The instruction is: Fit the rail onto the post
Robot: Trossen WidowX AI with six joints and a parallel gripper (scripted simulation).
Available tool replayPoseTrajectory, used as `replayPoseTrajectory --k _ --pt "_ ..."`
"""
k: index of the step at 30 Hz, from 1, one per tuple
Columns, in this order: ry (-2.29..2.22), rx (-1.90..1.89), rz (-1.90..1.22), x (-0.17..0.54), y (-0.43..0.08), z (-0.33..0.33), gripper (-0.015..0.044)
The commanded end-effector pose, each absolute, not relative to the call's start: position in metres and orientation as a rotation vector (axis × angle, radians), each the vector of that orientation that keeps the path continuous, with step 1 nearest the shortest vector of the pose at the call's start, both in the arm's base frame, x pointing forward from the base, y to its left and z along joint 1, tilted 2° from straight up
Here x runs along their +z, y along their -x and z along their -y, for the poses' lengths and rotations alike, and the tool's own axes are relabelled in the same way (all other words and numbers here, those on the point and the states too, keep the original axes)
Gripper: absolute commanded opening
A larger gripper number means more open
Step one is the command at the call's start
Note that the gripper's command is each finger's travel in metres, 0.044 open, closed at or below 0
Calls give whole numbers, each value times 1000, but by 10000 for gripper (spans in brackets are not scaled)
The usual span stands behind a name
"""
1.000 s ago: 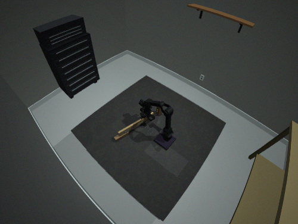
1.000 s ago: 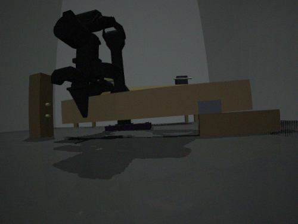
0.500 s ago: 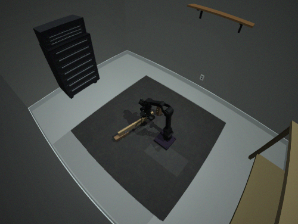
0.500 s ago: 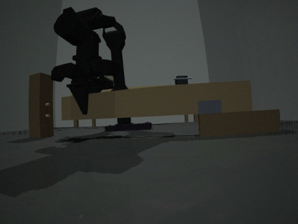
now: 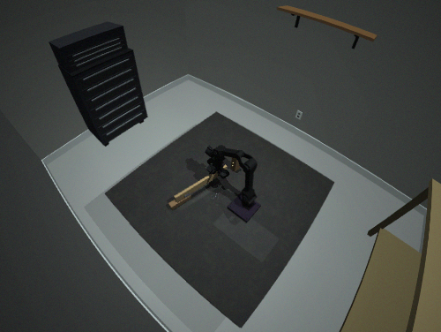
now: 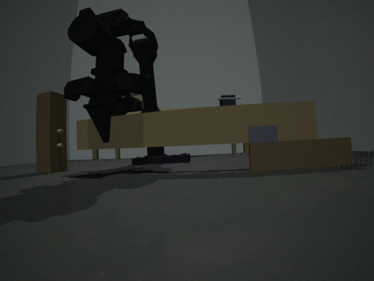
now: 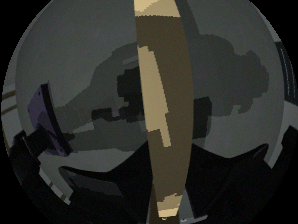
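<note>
Our gripper (image 5: 217, 177) (image 6: 106, 141) (image 7: 164, 141) is closed on the rail (image 5: 192, 187) (image 6: 194, 127) (image 7: 167, 75), whose near end hangs above the table, apart from the post (image 5: 235, 164) (image 6: 51, 131) and its pegs (image 6: 59, 145). Its far end sits at the footboard block (image 5: 171, 206) (image 6: 299, 154). We see no readable writing.

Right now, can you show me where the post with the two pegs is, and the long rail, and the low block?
Post (image 6: 43, 131): exterior view, on its side face.
Long rail (image 5: 192, 188) (image 6: 194, 127) (image 7: 176, 75): top, exterior and wrist views, on its body.
Low block (image 6: 299, 155): exterior view, on its long side.
</note>
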State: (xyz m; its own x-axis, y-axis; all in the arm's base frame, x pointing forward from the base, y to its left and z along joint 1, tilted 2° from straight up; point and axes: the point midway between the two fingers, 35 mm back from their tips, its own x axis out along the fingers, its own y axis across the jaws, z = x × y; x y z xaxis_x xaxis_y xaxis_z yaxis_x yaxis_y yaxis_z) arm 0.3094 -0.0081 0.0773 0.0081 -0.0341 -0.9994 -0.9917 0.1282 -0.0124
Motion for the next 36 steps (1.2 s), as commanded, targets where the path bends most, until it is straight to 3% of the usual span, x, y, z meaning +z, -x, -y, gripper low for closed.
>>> replayPoseTrajectory --k 1,36 --pt "1141 1086 -1279 76 -310 8 0" --pt "1141 1086 -1279 77 -307 10 0"
